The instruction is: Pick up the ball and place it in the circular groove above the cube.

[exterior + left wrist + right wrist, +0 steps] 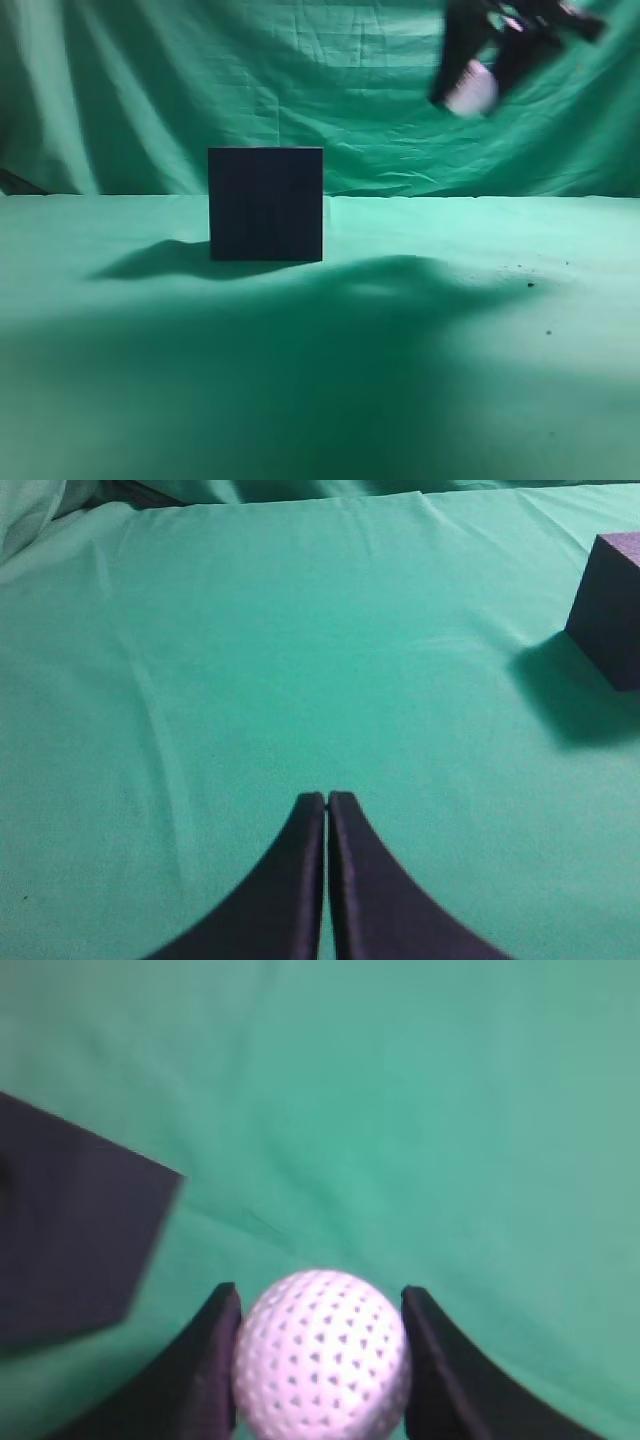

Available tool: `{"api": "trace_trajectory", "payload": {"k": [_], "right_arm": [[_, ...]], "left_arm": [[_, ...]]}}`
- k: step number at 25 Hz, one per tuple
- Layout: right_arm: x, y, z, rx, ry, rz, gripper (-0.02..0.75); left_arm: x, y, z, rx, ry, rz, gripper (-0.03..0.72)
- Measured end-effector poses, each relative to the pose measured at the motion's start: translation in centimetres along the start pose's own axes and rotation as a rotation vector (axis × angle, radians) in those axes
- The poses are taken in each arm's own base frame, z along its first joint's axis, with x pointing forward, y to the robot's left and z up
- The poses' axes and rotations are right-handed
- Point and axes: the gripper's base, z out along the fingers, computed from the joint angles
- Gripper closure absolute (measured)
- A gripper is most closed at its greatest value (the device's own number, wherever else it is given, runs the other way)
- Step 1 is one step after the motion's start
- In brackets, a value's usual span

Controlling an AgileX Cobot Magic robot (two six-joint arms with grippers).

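Note:
The dark cube (266, 204) stands on the green cloth left of centre; its top groove is hidden in the exterior view. My right gripper (470, 85) is high in the air at the upper right, blurred, and shut on the white dimpled ball (472, 90). In the right wrist view the ball (322, 1355) sits between both fingers of the right gripper (320, 1305), and the cube (75, 1230) lies to the lower left, below. My left gripper (327, 798) is shut and empty above bare cloth; the cube (610, 605) is at its far right.
Green cloth (450, 380) covers the table and hangs as a backdrop (150, 80). Small dark specks (530, 284) lie on the cloth at the right. A wide arm shadow falls across the front of the table.

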Motion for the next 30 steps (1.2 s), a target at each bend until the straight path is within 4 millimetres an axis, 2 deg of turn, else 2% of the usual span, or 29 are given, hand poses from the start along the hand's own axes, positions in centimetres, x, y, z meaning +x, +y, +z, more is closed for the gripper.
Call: {"api": "trace_trajectory", "payload": {"k": [2,5,8,10,13,18,30], "right_arm": [[-1.7,3.2,-1.5,-0.041,-0.070,-0.080,0.428],[-2.9,8.1,-2.1,-0.111,-0.117,-0.188,0.428],[-3.3,11.9,-0.8,-0.168,-0.107,-0.260,0.428],[-3.5,13.4,0.6,-0.189,-0.089,-0.288,0.428],[-3.8,14.1,2.9,-0.196,-0.052,-0.298,0.428],[-3.9,14.0,5.0,-0.179,-0.004,-0.321,0.428],[-3.6,13.4,6.0,-0.118,0.040,-0.359,0.428]], "left_arm": [[0.0,0.0,0.0,0.000,0.000,0.000,0.688],[0.0,0.0,0.0,0.000,0.000,0.000,0.688],[0.0,0.0,0.0,0.000,0.000,0.000,0.688],[0.0,0.0,0.0,0.000,0.000,0.000,0.688],[0.0,0.0,0.0,0.000,0.000,0.000,0.688],[0.0,0.0,0.0,0.000,0.000,0.000,0.688],[0.0,0.0,0.0,0.000,0.000,0.000,0.688]]}}
